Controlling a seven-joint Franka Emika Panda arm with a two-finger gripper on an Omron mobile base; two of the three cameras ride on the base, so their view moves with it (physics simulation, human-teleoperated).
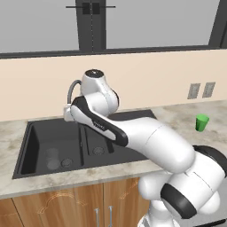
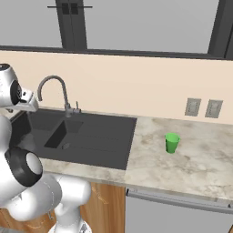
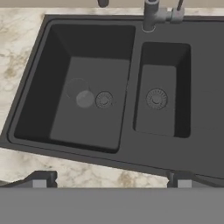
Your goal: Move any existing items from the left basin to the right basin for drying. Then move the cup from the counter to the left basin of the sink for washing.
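Claw (image 3: 111,179) wide open, holding nothing.

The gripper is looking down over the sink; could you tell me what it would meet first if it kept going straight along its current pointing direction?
Probably the sink, near the divider between its left basin and right basin, not the glass; depth is uncertain. The open gripper has nothing nearer.

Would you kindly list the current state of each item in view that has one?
Gripper: open, hovering above the sink, holding nothing.
Glass: upright in the left basin, beside the drain.
Right basin: no items inside.
Green cup: upright on the counter.
Tap: no water running.
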